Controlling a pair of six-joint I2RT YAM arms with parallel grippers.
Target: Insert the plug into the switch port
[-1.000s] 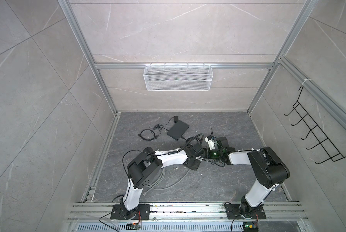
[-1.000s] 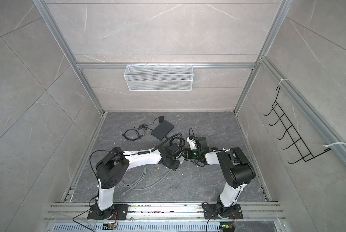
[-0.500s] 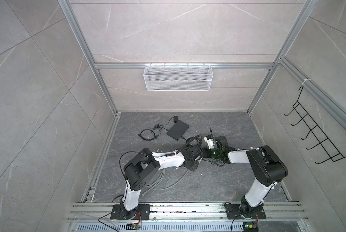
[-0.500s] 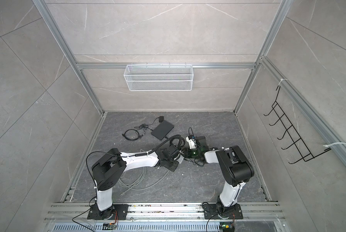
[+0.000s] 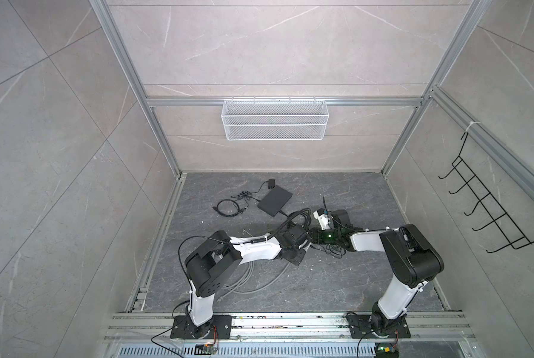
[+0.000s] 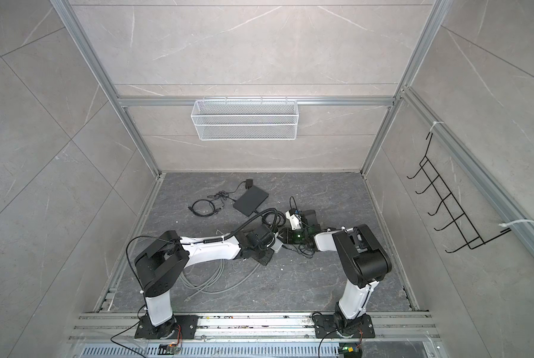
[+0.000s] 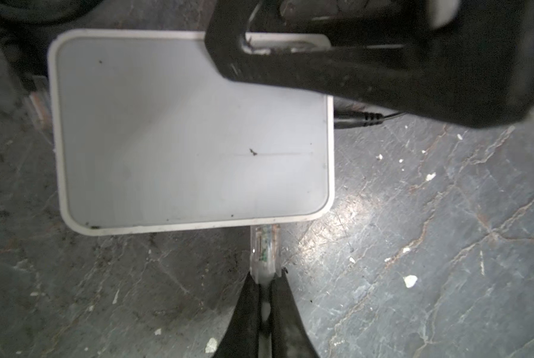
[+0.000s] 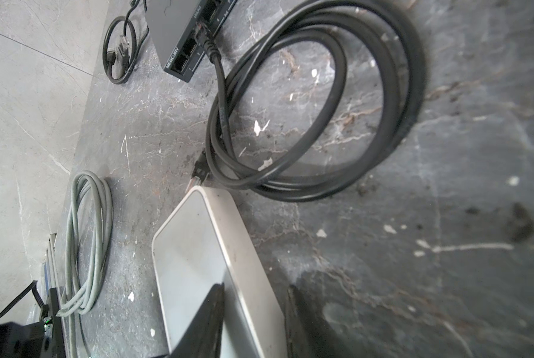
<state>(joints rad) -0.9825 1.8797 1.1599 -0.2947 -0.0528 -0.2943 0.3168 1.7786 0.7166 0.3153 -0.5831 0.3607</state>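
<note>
Firmly pinched at its rear by left gripper [image 7: 265, 279]: clear plug [image 7: 264, 245], nose meeting white switch [image 7: 191, 130] edge. Likely light, stiff, brittle; best gripped behind clip. Right gripper [image 8: 254, 289] part-open, clamping switch.

White rectangular plastic switch box [image 7: 191, 130]: smooth shell, satin sheen, a few dark specks.
Clear plastic plug [image 7: 264, 248]: transparent, glossy moulding.
Dark grey veined stone-look floor [image 7: 445, 217]: smooth, semi-gloss, scattered with pale chips.
Thick black coiled cable [image 8: 290, 190]: rubbery jacket, matt.
Pale grey coiled cable [image 8: 106, 223]: smooth plastic sheath, low sheen.
Flat black box-shaped switch [image 8: 172, 24]: matt casing.
White wire-mesh basket [image 5: 275, 119]: painted metal.
Silver frame rails [image 5: 182, 101]: bare aluminium-look metal, satin.
Beige wall tiles [image 5: 259, 46]: smooth, matt, faintly veined.
</note>
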